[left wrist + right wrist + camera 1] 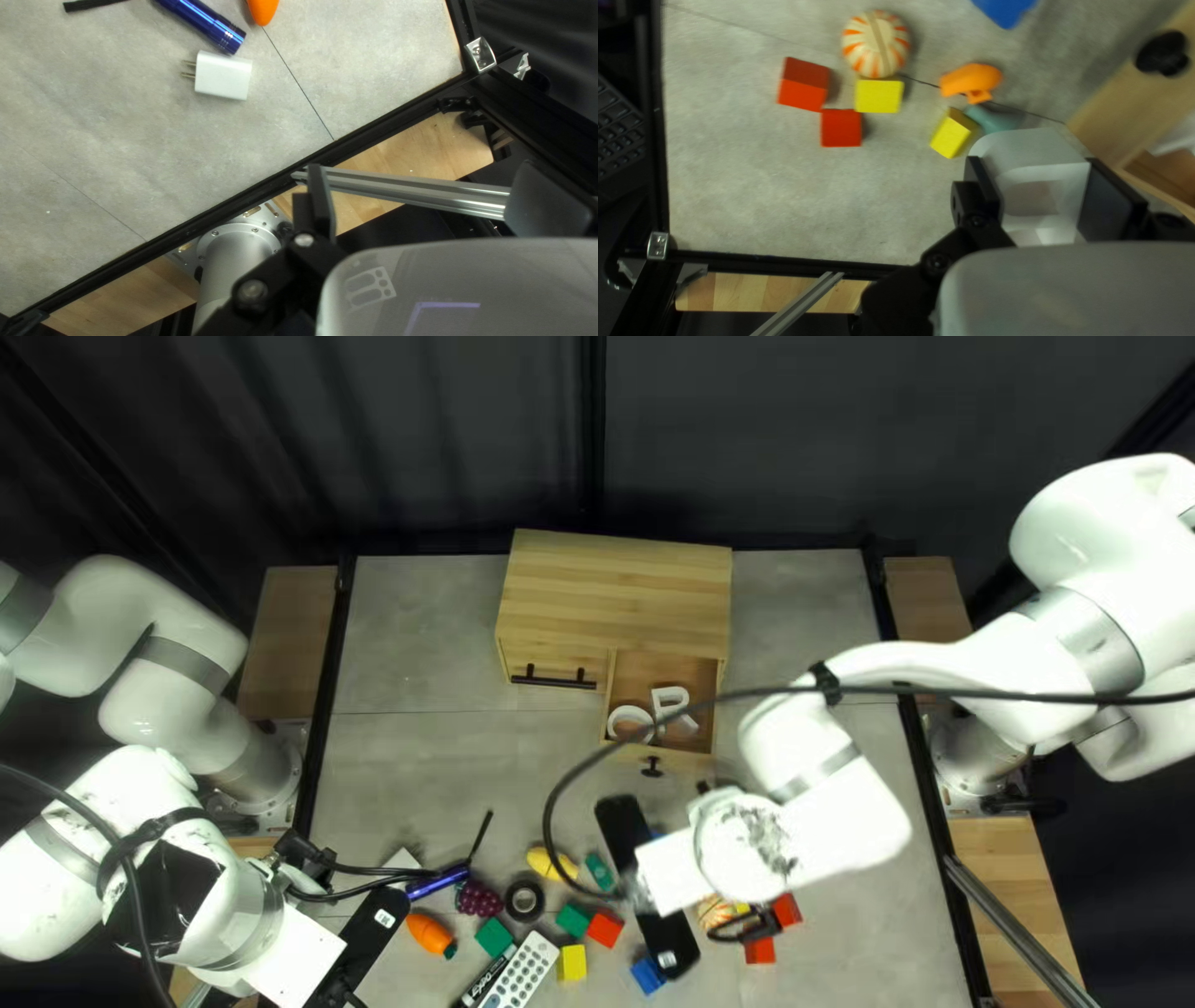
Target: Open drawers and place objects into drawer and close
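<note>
A wooden cabinet (616, 585) stands at the table's far edge, its small knobbed drawer (718, 709) pulled out. In that drawer lie a white letter R (666, 698) and a rounded white letter (619, 714). Nearer the front edge hangs my right gripper (672, 871), its fingertips hidden from above. The right wrist view has this gripper (1042, 193) shut on a white hollow piece (1039, 165), beside the drawer front (1120, 93). At the table's left is my left gripper (367, 931); the left wrist view shows the gripper (423, 180) open, nothing between its fingers.
A long-handled front (554, 680) on the cabinet is shut. Along the near table lie a remote (519, 973), a blue flashlight (202, 23), a white charger (223, 76), a striped ball (876, 45), red blocks (841, 128) and yellow blocks (879, 96). A cable crosses above the drawer.
</note>
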`<action>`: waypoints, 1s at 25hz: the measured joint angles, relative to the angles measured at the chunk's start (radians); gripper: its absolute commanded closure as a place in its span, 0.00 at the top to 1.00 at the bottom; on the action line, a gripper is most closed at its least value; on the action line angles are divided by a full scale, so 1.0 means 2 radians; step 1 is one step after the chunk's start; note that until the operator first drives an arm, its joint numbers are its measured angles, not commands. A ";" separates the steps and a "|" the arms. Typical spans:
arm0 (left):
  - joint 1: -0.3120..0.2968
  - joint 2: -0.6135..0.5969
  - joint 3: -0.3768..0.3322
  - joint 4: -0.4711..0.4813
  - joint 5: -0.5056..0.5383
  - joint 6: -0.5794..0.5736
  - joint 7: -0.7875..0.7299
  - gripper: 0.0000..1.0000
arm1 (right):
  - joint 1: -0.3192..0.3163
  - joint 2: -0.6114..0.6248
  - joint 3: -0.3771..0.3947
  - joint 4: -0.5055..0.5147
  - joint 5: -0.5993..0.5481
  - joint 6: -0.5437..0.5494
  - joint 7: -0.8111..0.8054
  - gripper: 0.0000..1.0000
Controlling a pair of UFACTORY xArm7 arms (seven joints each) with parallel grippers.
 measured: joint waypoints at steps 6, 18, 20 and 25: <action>0.000 0.000 0.000 0.000 0.000 0.000 0.000 1.00 | -0.019 -0.014 -0.020 -0.025 -0.024 -0.023 0.006 0.00; 0.000 0.000 0.000 0.000 0.000 0.000 0.000 1.00 | -0.046 -0.028 -0.054 -0.042 -0.060 -0.043 0.071 0.00; 0.000 0.000 0.000 0.000 0.000 0.000 0.000 1.00 | -0.048 -0.027 -0.056 -0.045 -0.064 -0.053 0.080 0.00; 0.000 0.000 0.000 0.000 0.000 0.000 0.000 1.00 | -0.053 -0.026 -0.061 -0.046 -0.065 -0.072 0.084 0.00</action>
